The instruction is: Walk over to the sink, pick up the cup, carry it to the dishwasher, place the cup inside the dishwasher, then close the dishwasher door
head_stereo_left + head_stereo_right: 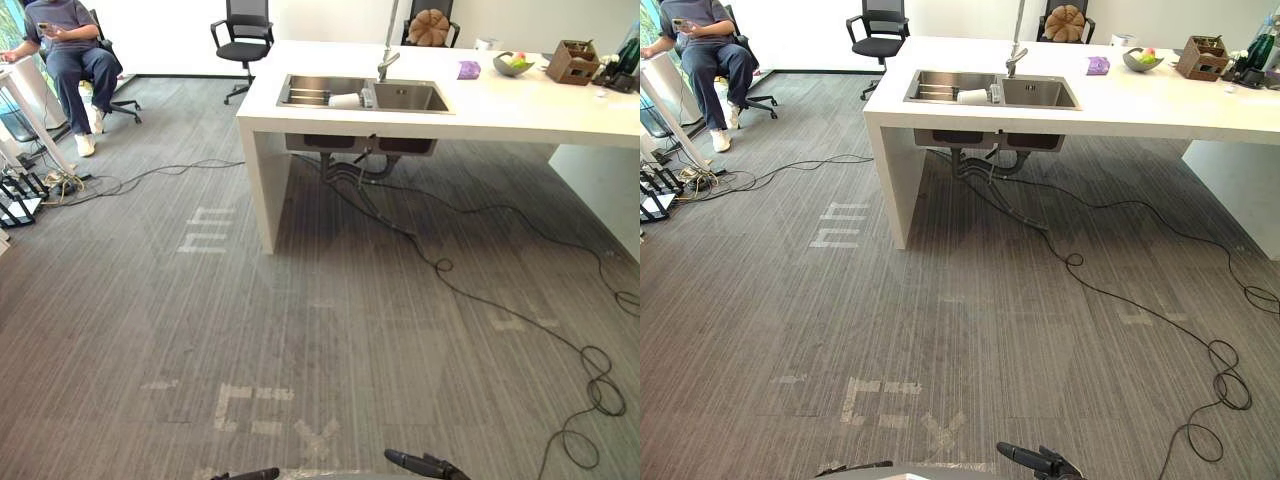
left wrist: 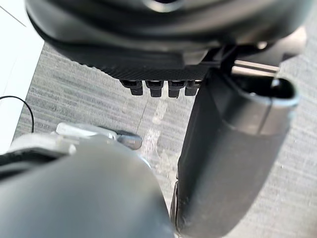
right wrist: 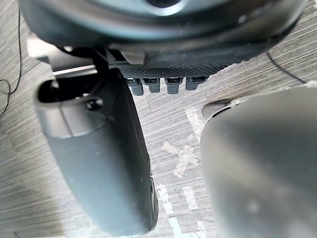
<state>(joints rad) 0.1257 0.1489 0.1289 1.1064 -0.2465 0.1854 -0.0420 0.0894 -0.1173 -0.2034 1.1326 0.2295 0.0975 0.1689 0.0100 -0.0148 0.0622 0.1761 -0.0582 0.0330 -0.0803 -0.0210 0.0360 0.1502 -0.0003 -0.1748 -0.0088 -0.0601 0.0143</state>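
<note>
Cup (image 1: 345, 100) sits in the sink (image 1: 410, 97) of a white counter (image 1: 500, 108) over grey carpet (image 1: 300, 330).

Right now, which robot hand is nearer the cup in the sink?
Right, narrowly. The right robot hand hangs slightly right of the cup, the left robot hand farther left; both far back.

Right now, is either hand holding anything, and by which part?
Nothing is held. The left hand and right hand are open above the carpet; the cup is in the sink.
</note>
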